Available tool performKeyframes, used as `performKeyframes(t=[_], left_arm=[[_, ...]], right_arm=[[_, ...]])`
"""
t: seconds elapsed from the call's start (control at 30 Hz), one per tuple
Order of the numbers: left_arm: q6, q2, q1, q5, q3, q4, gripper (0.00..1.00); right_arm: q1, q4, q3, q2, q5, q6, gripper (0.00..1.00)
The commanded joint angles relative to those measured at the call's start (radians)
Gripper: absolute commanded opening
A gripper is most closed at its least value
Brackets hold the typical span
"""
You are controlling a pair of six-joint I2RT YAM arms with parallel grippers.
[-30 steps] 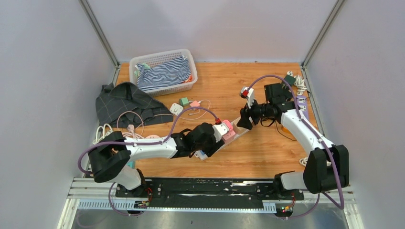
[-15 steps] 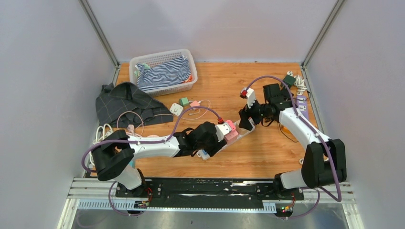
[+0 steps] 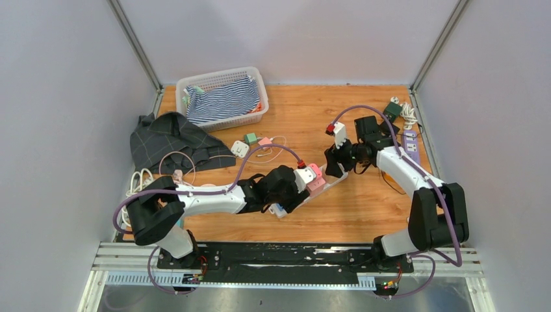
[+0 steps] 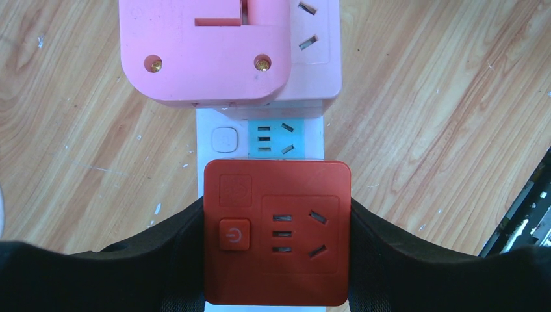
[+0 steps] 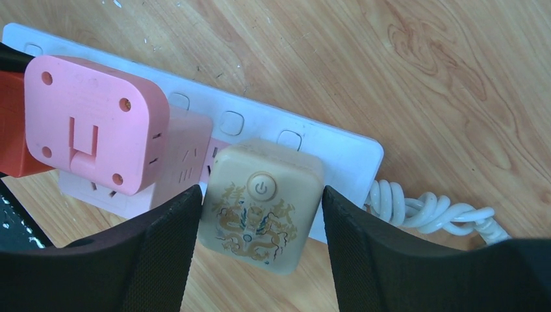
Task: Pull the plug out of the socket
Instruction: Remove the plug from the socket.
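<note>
- The left gripper point(image 4: 276, 214) is partly open and closed on a red adapter block point(image 4: 277, 244): in the left wrist view, its 2 black fingers point(image 4: 162, 260) press against the block's left and right sides at the lower middle of the frame.
- The red block sits plugged into the white power strip point(image 5: 338, 153), which lies slanted at the centre of the wooden table point(image 3: 364, 208) in the top view.
- The right gripper point(image 5: 260, 195) straddles a cream plug point(image 5: 260, 211) with a gold dragon pattern and a round power button. Its 2 fingers stand partly open, just beside the plug's left and right faces. Whether they clamp it, I cannot tell.
- The cream plug is seated in the strip at the lower middle of the right wrist view, near the strip's right end.
- A pink adapter point(image 5: 97, 123) is stacked on a paler pink one point(image 5: 188, 153), just left of the cream plug and between it and the red block.
- A coiled white cord point(image 5: 429, 214) leaves the strip's right end.
- In the top view, a white basket point(image 3: 255, 81) holding striped cloth stands at the table's upper left.
</note>
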Motion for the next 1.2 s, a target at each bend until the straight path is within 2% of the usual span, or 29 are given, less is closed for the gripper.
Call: performKeyframes(t=[0.0,0.47,0.7,0.73,0.8,0.87,0.9,1.17], left_arm=[[0.022,0.046,-0.016,0.054,-0.005,-0.054,0.16],[-0.061,0.042,-0.014,-0.046,0.01,-0.054,0.12],[-0.025,0.034,-0.016,-0.068,0.01,-0.054,0.08],[-0.02,0.029,-0.015,-0.069,0.01,-0.054,0.08],[-0.012,0.029,-0.015,-0.069,0.008,-0.054,0.08],[-0.009,0.029,-0.016,-0.064,0.002,-0.054,0.07],[-0.009,0.029,-0.015,-0.061,-0.003,-0.054,0.07],[0.02,0.018,-0.016,-0.034,-0.019,-0.054,0.07]], right_arm=[[0.012,0.016,-0.016,0.036,0.062,0.049,0.67],[0.053,0.002,-0.027,0.035,0.166,0.045,0.64],[0.06,-0.012,-0.019,0.029,0.162,0.047,0.62],[0.06,-0.017,-0.015,0.024,0.15,0.049,0.64],[0.052,-0.035,0.001,0.0,0.088,0.064,0.75],[0.041,-0.041,0.011,-0.045,0.048,0.082,0.96],[0.033,-0.04,0.01,-0.069,0.042,0.086,0.99],[-0.052,-0.043,0.007,-0.158,-0.056,0.015,1.0]])
